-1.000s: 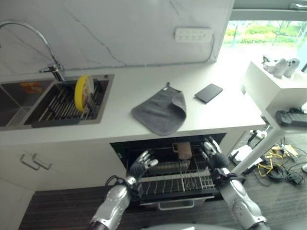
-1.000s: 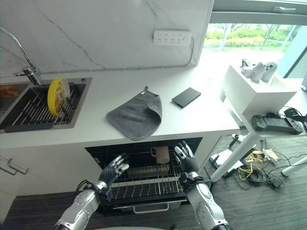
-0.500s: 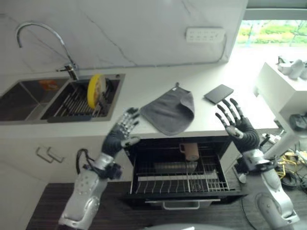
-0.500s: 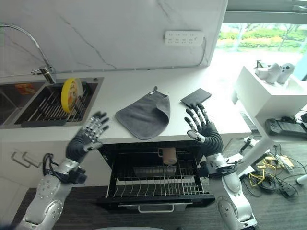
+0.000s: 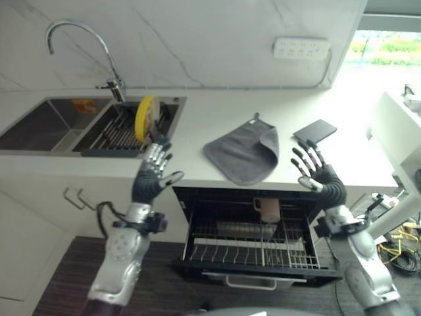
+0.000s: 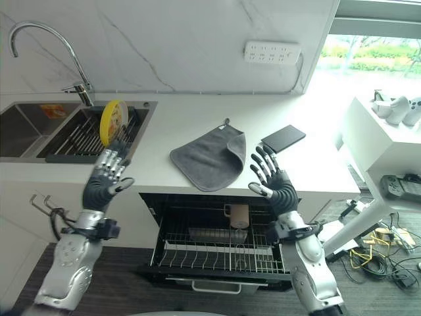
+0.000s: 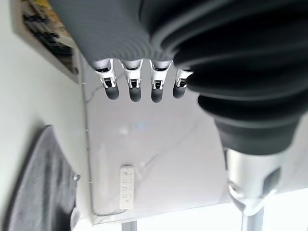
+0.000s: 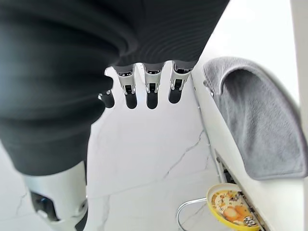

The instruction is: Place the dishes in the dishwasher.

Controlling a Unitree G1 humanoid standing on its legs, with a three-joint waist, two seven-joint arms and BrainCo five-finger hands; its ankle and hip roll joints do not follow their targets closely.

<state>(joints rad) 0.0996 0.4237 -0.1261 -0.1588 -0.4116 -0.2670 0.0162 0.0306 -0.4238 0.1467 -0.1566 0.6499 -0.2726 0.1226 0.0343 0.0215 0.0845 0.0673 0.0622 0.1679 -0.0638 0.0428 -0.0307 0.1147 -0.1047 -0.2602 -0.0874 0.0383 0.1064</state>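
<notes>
A yellow plate (image 5: 147, 118) stands on edge in the drying rack (image 5: 117, 133) set in the right sink basin. Below the counter the dishwasher's lower rack (image 5: 253, 245) is pulled out, with a brown mug (image 5: 268, 209) standing at its back and a grey dish (image 5: 238, 230) lying beside it. My left hand (image 5: 148, 180) is raised in front of the counter edge, just below the plate, fingers straight and holding nothing. My right hand (image 5: 321, 178) is raised at the counter's right front edge, fingers spread, also holding nothing. The plate (image 8: 235, 209) also appears past my right hand's fingers (image 8: 151, 91).
A grey cloth (image 5: 245, 151) lies folded on the white counter (image 5: 197, 125) above the dishwasher, with a dark flat slab (image 5: 314, 130) to its right. A curved tap (image 5: 82, 46) rises behind the sink. A socket strip (image 5: 301, 48) sits on the marble wall.
The camera has shifted. Both hands rose from the dishwasher rack to counter height. Since then the left hand has moved closer under the plate and the right has lowered slightly.
</notes>
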